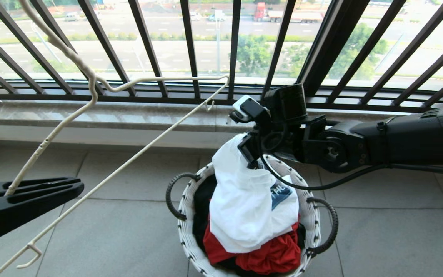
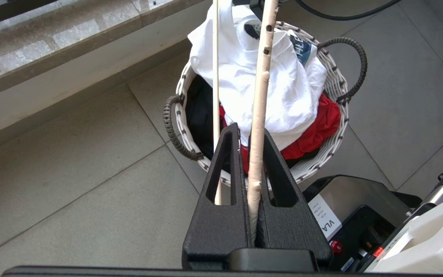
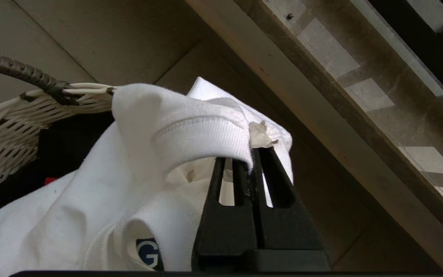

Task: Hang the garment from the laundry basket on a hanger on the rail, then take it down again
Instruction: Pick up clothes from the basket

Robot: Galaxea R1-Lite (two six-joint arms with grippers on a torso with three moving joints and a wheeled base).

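Nearest to the camera, the left hand (image 1: 42, 188) is clenched on the cream hanger (image 1: 90, 96) and holds it above the grey tiled floor (image 1: 379, 231) of the balcony. The right hand (image 3: 253, 161) grasps the collar of the white garment (image 1: 240, 207), which is partly raised from the laundry basket (image 1: 185, 215). This seems the pick-up step; next the collar must probably meet the hanger. The black railing (image 1: 190, 46) stands behind.
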